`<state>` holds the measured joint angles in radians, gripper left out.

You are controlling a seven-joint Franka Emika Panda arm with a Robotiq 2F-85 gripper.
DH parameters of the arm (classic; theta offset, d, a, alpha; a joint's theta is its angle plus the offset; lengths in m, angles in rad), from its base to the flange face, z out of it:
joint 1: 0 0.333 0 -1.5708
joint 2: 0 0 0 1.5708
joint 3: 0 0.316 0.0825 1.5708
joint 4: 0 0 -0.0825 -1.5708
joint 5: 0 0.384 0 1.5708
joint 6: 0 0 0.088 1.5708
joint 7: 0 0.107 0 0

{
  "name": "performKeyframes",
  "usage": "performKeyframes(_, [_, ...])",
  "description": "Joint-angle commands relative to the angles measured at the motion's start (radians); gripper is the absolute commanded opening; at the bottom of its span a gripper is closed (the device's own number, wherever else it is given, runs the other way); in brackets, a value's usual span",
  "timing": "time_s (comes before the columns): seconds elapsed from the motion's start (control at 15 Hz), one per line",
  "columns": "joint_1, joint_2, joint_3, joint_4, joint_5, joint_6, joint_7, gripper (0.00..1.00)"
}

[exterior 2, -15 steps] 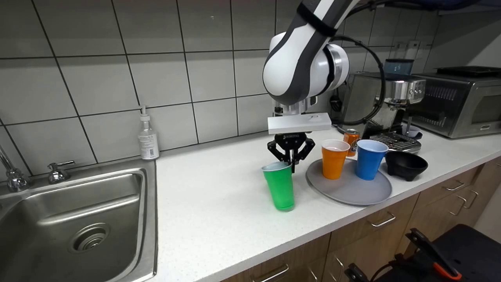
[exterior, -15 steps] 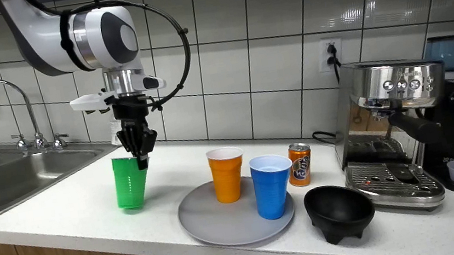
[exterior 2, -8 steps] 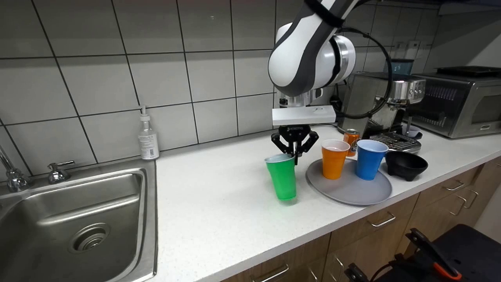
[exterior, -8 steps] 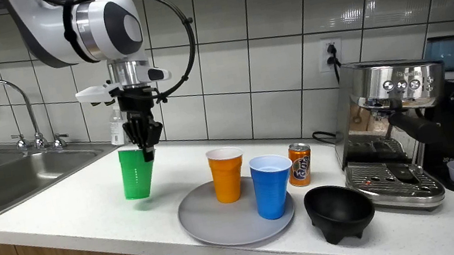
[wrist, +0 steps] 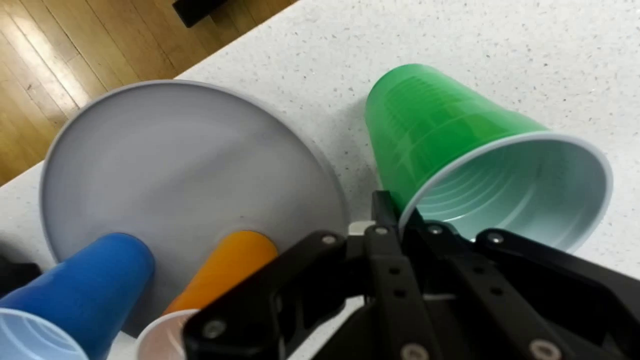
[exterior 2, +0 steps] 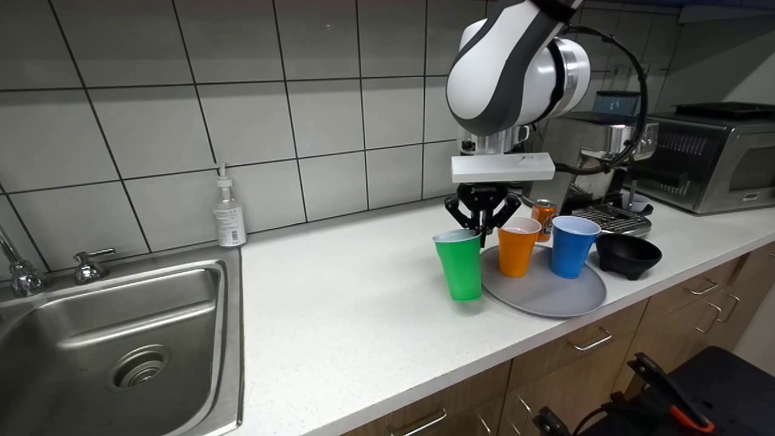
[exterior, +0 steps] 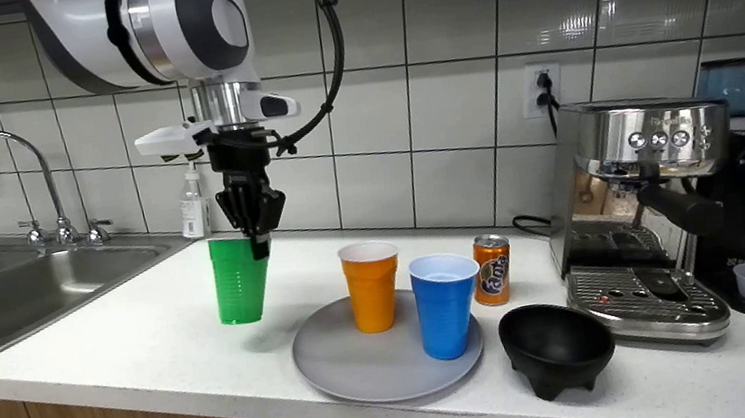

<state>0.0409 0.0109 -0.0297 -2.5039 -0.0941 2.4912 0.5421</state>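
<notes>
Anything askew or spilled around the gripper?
Only the green cup looks odd: it hangs slightly tilted above the counter, pinched by the gripper at one side of its rim. The orange cup and blue cup stand upright on the gray plate; no spill shows.

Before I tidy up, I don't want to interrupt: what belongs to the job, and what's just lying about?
In the job: green cup, rim pinched by the end effector.
Untouched, perhaps lying about: orange cup, blue cup, gray plate under both, soda can, black bowl, soap bottle.

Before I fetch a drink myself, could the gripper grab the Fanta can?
Probably not as things stand: the gripper is shut on the green plastic cup, leaving no free grip for the Fanta can.
</notes>
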Motion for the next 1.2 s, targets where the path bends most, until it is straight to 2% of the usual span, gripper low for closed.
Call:
performKeyframes(0.0, [-0.038, -0.075, -0.01, -0.064, -0.001, -0.003, -0.068, 0.01])
performKeyframes(0.4, [-0.099, -0.104, -0.046, -0.093, -0.024, 0.011, -0.143, 0.01])
performKeyframes(0.8, [-0.148, -0.084, -0.08, -0.088, -0.055, -0.001, -0.23, 0.01])
performKeyframes(1.13, [-0.169, -0.078, -0.096, -0.097, -0.09, 0.021, -0.241, 0.01])
